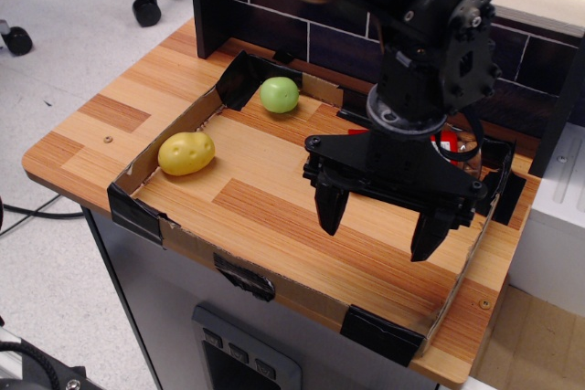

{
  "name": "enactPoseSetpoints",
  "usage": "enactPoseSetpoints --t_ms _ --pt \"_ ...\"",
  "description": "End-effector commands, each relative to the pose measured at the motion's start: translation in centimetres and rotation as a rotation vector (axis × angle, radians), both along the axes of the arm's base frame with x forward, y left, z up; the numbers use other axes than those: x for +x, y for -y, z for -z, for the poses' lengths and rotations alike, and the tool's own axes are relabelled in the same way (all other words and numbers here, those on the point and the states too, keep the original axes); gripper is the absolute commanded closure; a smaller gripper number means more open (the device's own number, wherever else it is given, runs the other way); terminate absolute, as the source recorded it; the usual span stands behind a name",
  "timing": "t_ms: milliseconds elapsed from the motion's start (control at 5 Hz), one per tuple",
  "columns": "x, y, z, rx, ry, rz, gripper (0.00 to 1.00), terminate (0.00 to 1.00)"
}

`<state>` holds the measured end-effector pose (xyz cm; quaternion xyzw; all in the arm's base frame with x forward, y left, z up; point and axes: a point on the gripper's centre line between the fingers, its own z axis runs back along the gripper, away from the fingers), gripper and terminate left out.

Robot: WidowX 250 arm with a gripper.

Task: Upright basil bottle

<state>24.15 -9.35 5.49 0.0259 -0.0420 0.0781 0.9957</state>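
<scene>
Black two-finger gripper (381, 224) spread wide, empty; red-capped clear basil bottle (452, 147) mostly hidden behind it. Risk: blind descent knocks bottle into cardboard wall (475, 258).

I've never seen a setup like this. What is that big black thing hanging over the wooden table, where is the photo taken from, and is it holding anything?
The black thing is a robot arm, and its lower end is a gripper with two fingers pointing down, like a hand with only two digits. The fingers stand apart and nothing is between them, so it holds nothing. The single photo is taken from in front of the table, looking down at an angle. On the wooden table sits a low cardboard wall, patched with black tape, that fences off a work area. Inside lie a yellow toy potato and a green ball-like fruit. Behind the arm, something red and clear peeks out; that is probably the basil bottle, but it is mostly hidden.
</scene>
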Motion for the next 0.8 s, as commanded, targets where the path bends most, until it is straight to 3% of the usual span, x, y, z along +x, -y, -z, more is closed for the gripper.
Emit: enactPoseSetpoints --t_ms 0,200,400,600 --pt "0.0 0.0 0.0 0.0 0.0 0.0 0.0 0.0" --pt "1.0 -1.8 -0.9 -0.037 -0.049 0.223 0.0 0.0" --pt "1.8 -3.4 -2.1 0.042 -0.011 0.47 0.0 0.0" --pt "3.0 -4.4 -2.6 0.085 -0.031 0.72 0.0 0.0"
